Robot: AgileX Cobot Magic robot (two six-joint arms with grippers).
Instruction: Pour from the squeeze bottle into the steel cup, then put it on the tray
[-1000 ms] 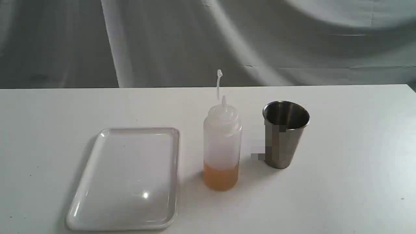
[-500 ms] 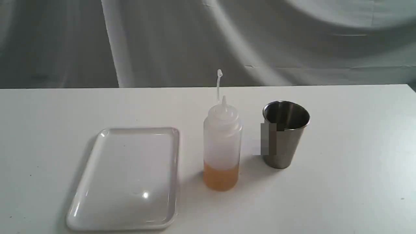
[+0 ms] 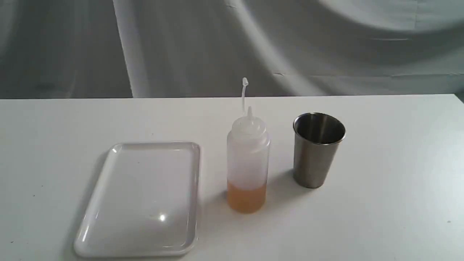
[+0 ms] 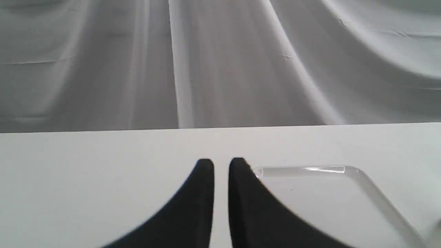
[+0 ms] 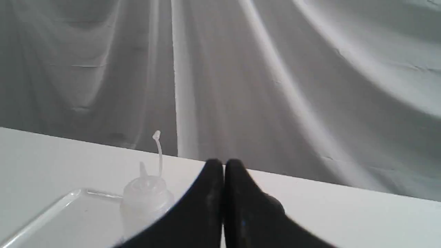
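Observation:
The squeeze bottle (image 3: 248, 159) stands upright mid-table with amber liquid in its bottom part and its cap strap sticking up. Just to its right stands the steel cup (image 3: 317, 152), upright, its inside dark. The white tray (image 3: 145, 199) lies flat to the bottle's left with nothing on it. Neither gripper shows in the exterior view. In the left wrist view my left gripper (image 4: 221, 163) hovers well above the table beside a corner of the tray (image 4: 327, 193), fingers nearly together and holding nothing. My right gripper (image 5: 224, 164) is shut and holds nothing, with the bottle (image 5: 146, 199) ahead of it and apart from it.
A white table (image 3: 398, 181) carries everything, and its far edge meets a grey cloth backdrop (image 3: 232, 47). In the right wrist view the tray (image 5: 62, 220) lies to the left of the bottle.

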